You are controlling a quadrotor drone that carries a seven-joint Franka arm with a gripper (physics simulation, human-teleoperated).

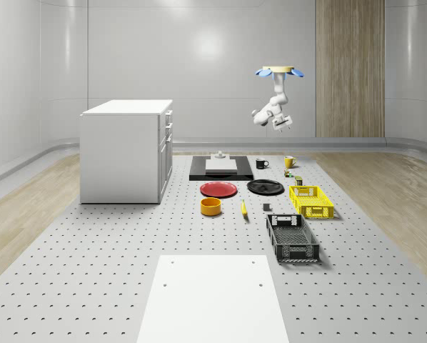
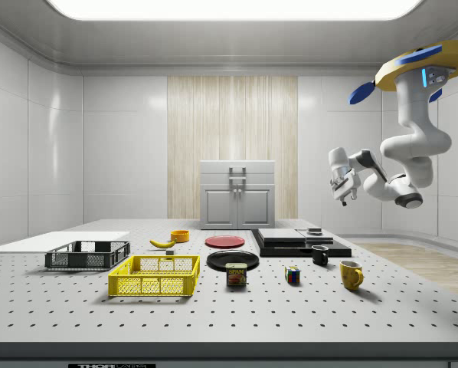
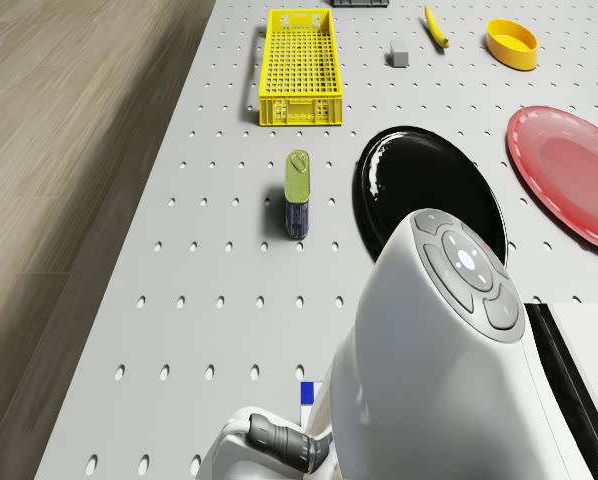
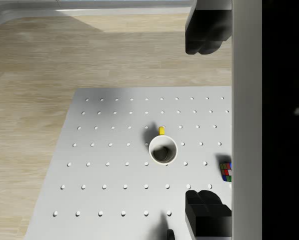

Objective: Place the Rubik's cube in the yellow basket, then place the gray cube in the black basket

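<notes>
The drone hovers high above the far end of the pegboard table, over the mugs; its arm hangs folded below, the gripper well clear of the surface, fingers spread apart and holding nothing; beneath it stands the yellow mug; the Rubik's cube sits on the table just beside that mug; the yellow basket lies further along, the black basket past it; the gray cube rests near the yellow basket, beside the banana.
</notes>
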